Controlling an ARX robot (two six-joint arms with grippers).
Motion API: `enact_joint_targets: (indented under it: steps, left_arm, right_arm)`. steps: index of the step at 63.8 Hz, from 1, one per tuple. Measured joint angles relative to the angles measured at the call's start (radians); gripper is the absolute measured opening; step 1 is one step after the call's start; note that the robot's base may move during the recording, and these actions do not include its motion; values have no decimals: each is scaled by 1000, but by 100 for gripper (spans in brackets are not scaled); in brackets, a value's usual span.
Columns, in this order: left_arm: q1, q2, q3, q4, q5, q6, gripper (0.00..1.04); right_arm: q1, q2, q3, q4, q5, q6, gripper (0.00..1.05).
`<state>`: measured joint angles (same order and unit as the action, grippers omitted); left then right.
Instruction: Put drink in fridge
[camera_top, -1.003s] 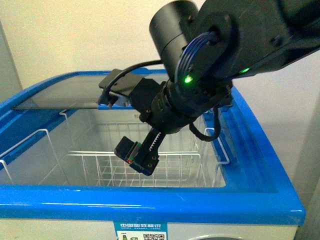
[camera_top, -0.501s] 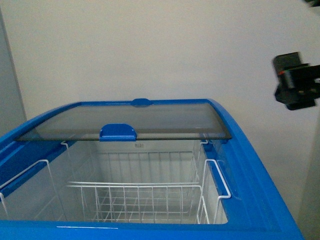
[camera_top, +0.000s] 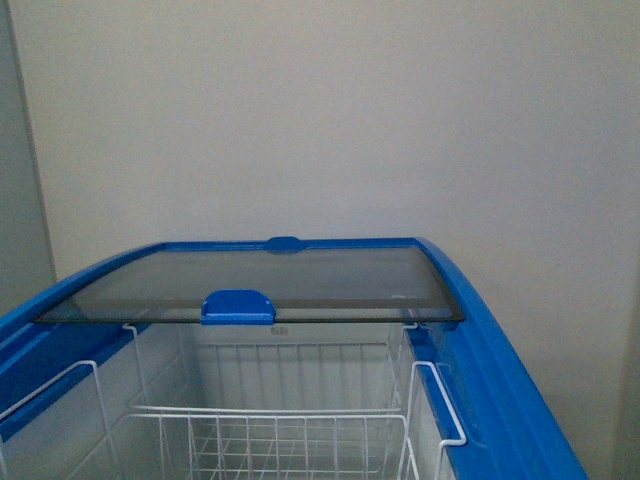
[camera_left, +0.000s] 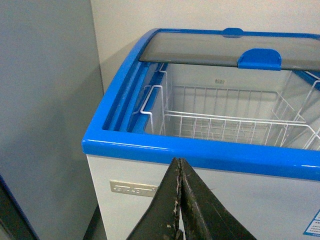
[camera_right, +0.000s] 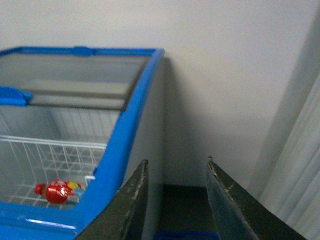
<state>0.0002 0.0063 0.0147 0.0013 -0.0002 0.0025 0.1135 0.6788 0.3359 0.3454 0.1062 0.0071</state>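
Observation:
The fridge (camera_top: 500, 350) is a white chest with a blue rim, its glass lid (camera_top: 280, 280) slid to the back and the front half uncovered. In the right wrist view the drink (camera_right: 57, 191), red cap and red label, lies on its side in the white wire basket (camera_right: 45, 155) inside the fridge (camera_right: 120, 145). My right gripper (camera_right: 177, 165) is open and empty, off the fridge's side, over the gap by the wall. My left gripper (camera_left: 180, 162) is shut on nothing, in front of the fridge's (camera_left: 200, 152) front rim. Neither arm shows in the front view.
A tall grey cabinet (camera_left: 45, 115) stands beside the fridge on one side. A plain wall (camera_top: 320, 120) runs behind it. A blue lid handle (camera_top: 238, 306) sits on the glass edge. Something blue (camera_right: 185, 235) lies on the dark floor below my right gripper.
The right arm, which hung over the fridge's opening earlier, has swung out to the right and left the front view. The front view now points higher, at the wall.

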Motion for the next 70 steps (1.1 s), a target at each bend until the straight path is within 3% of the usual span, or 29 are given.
enact_joint_targets:
  steps: [7,12,70]
  left_arm:
    - [0,0,0,0,0,0,3]
    - [0,0,0,0,0,0,3]
    - [0,0,0,0,0,0,3]
  right_arm:
    - [-22,-29,-69,9,-18,0,20]
    - [-92,-77,-113,16,-100,-2,2]
    - [-111,-410,-313,-92,-106,-3,3]
